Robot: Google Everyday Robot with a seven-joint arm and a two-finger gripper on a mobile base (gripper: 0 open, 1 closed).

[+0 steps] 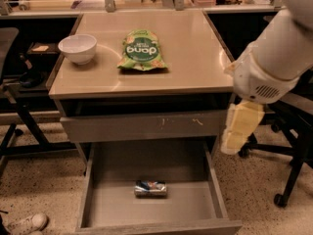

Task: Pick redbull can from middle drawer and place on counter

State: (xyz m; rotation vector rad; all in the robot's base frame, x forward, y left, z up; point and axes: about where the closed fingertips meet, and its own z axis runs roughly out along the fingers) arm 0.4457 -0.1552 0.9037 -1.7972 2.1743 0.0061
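- Grey and wide, the middle drawer (98,199) is pulled far out at the bottom of the cabinet, so I can look right down onto its flat floor.
- Lying on its side on that floor is the redbull can (150,188), about halfway between the two side walls. It is the one thing I can see in the drawer.
- Above it is the grey drawer front with small light scratches (146,126). I cannot see what is behind it.
- On top is the counter (195,58), beige and shiny.
- A white bowl (77,48) sits near the counter's left edge (its inside looks plain white from here).
- A green snack bag (142,50) lies flat near the middle of the counter, just to the right of the bowl.
- The pale yellow gripper (232,143) hangs on the end of the big white arm (279,58), at the right side of the cabinet. It points down, just beside the right end of the scratched front.
- It is above the open drawer's right wall and well apart from the can. It is set fully open.
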